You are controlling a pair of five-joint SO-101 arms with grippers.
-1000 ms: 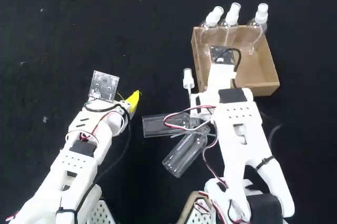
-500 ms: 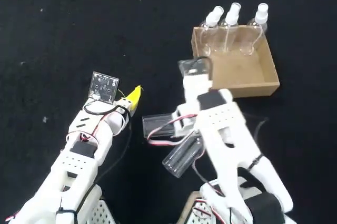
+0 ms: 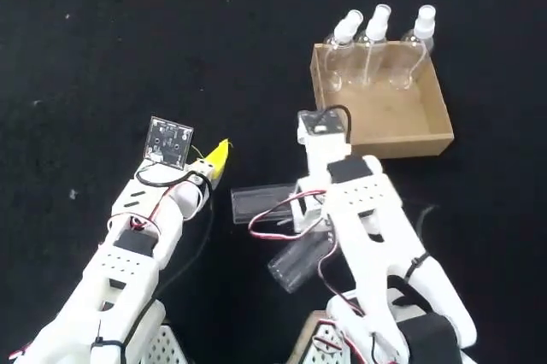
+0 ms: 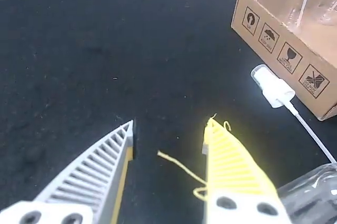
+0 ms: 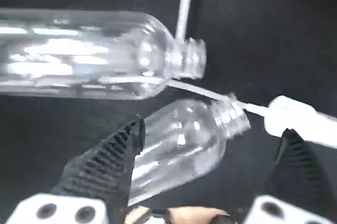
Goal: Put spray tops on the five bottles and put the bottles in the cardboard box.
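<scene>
Right wrist view looks down on two bare bottles lying on the black table. The right gripper hangs over them, its black fingers spread wide and holding nothing. The nearer bottle lies in the gap between those fingers, but on a slant. Its long axis runs at an angle to the line from one finger to the other, and its open neck points at the white head of a loose spray top just beside it. That top's thin tube passes between the two necks. The farther bottle lies beyond, also open at the neck. I cannot tell whether the two bottles touch.

From the high view, the right arm stretches over both bottles, wrist bent down, and covers their necks. The left arm lies off to the side. The left gripper is open and empty, raised over the table and well apart from the bare bottles. It faces the cardboard box, and a second spray top lies near the box wall. Three capped bottles lean on the box's far wall.

The right arm is plainly the nearer one. Closing as it stands would probably catch the bottle crookedly, so a turn of the wrist looks needed first.
</scene>
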